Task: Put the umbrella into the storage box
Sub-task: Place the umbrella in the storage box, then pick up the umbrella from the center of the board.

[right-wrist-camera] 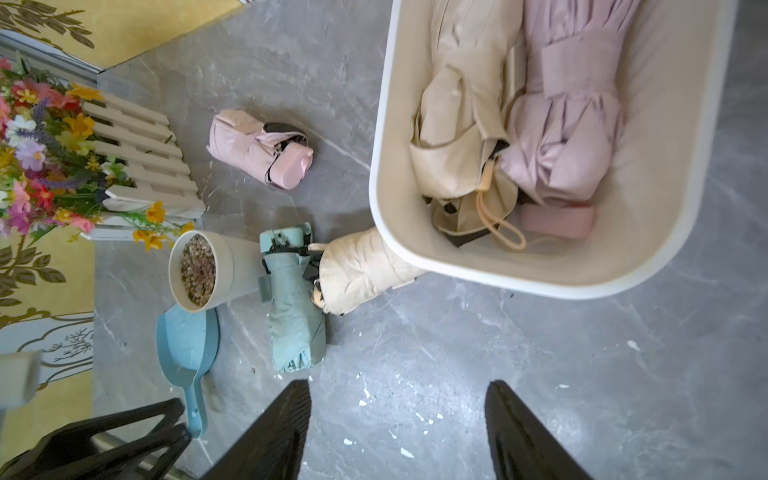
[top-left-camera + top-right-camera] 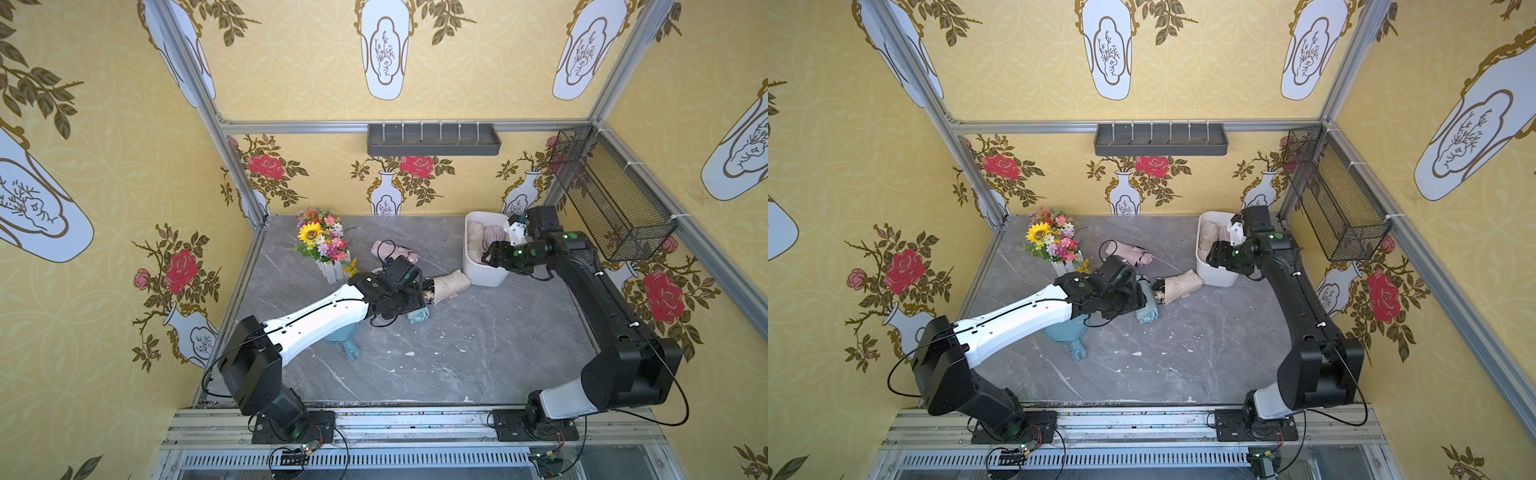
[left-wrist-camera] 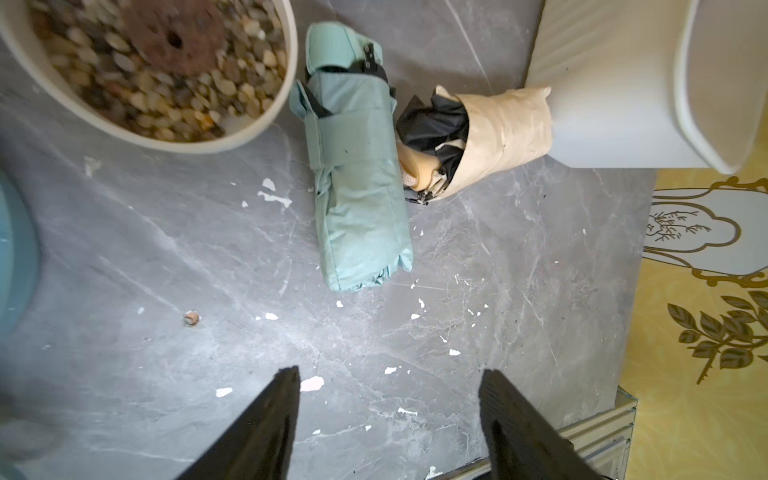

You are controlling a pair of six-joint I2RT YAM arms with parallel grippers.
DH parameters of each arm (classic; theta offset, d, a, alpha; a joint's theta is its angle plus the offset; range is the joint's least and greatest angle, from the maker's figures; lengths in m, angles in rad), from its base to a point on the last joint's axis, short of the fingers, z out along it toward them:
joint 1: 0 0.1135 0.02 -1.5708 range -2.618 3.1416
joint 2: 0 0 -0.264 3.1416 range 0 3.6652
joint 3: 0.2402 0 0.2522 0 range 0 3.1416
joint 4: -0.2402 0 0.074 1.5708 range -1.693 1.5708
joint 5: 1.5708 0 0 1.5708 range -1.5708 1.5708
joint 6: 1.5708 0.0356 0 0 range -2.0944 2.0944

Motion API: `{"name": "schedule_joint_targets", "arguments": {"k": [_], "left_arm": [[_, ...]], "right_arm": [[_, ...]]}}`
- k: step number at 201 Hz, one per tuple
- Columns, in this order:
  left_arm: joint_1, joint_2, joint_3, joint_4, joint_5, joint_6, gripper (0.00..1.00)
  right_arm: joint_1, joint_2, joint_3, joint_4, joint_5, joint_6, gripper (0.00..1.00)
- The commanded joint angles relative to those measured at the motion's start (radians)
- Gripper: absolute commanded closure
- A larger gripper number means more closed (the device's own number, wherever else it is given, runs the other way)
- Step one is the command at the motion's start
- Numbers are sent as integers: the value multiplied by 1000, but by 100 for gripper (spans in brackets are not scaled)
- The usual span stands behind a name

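The left gripper (image 3: pixel 390 374) and right gripper (image 1: pixel 401 386) both stood partly open and empty. The teal umbrella (image 3: pixel 357 178) lay on the table (image 3: pixel 166 249) beside the beige umbrella (image 3: pixel 498 133), which abutted the storage box (image 1: pixel 519 286) containing 2 stowed umbrellas (image 1: pixel 573 124).

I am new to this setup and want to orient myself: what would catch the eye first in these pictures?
The colourful flower bouquet at the back left of the grey table stands out most. At the back right, the white storage box already holds a beige umbrella and a pink umbrella. A mint-green umbrella lies mid-table close to the open left gripper.
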Motion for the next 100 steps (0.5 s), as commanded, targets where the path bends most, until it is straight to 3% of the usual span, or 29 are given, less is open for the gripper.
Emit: {"name": "schedule_joint_targets", "arguments": {"k": [1, 37, 100], "left_arm": [[1, 59, 35, -26, -45, -29, 25], [3, 174, 115, -71, -95, 28, 20], [28, 259, 90, 29, -23, 55, 24]], "right_arm": [[29, -36, -36, 48, -20, 49, 28], [56, -76, -57, 45, -29, 67, 27], [56, -95, -67, 57, -42, 92, 27]]}}
